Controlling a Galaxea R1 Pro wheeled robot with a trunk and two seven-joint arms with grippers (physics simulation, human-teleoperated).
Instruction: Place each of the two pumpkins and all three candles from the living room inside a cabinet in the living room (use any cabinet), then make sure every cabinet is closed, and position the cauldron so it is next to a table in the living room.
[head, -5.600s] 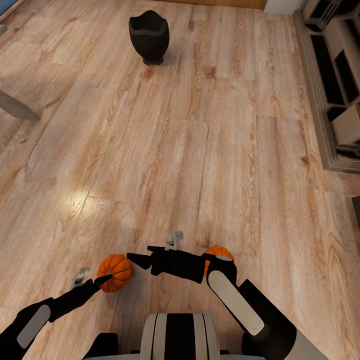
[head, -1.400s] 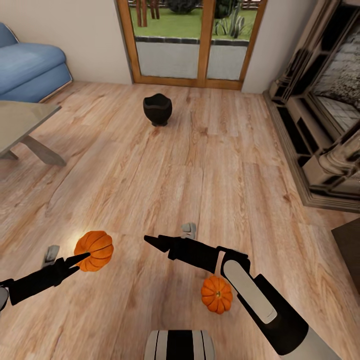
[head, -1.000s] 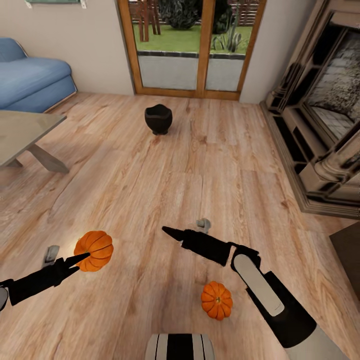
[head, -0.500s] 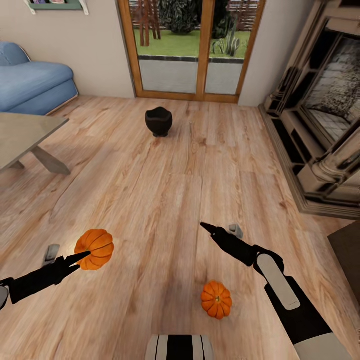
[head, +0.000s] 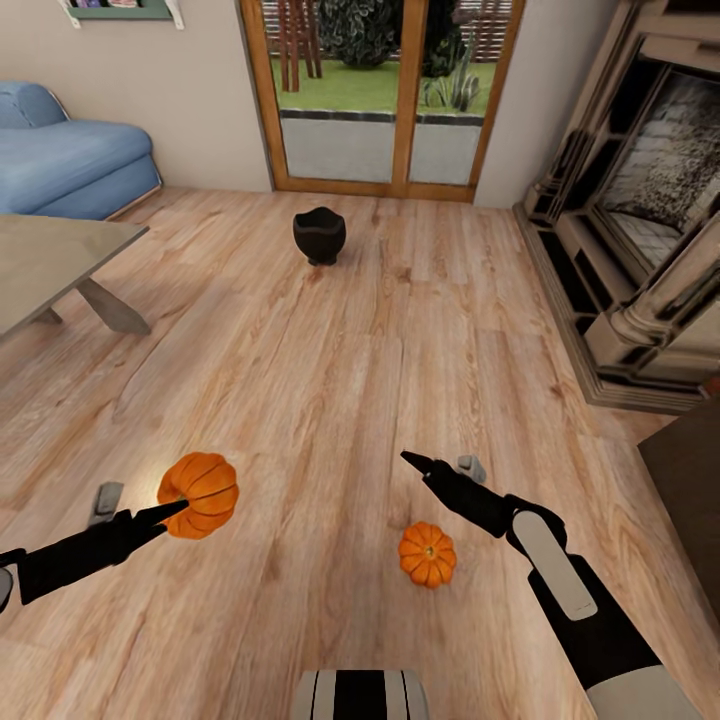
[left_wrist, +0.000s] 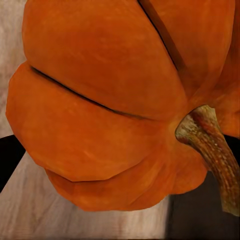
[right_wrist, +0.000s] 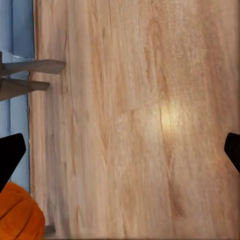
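Right arm holds the pose from half a second back; camera panned slightly. Left gripper (head: 172, 510) clamped on larger ribbed orange pumpkin (head: 201, 494). Right gripper (head: 412, 460) spread, empty. Smaller orange pumpkin (head: 427, 554) on wood floor (head: 330, 380). Black round cauldron (head: 319, 235) near glass door, contents unclear.

The larger pumpkin (head: 201, 481) is off the floor, clamped at the tip of the left gripper (head: 170, 511); in the left wrist view its orange ribs and brown stem (left_wrist: 212, 147) loom close. The smaller pumpkin (head: 427, 554) sits upright on the wooden floor (head: 330, 400), dark stem up. The black cauldron (head: 319, 236) stands upright (mouth open) far ahead near the glass doors. The grey table (head: 50, 265) corner shows at left, well apart from it.
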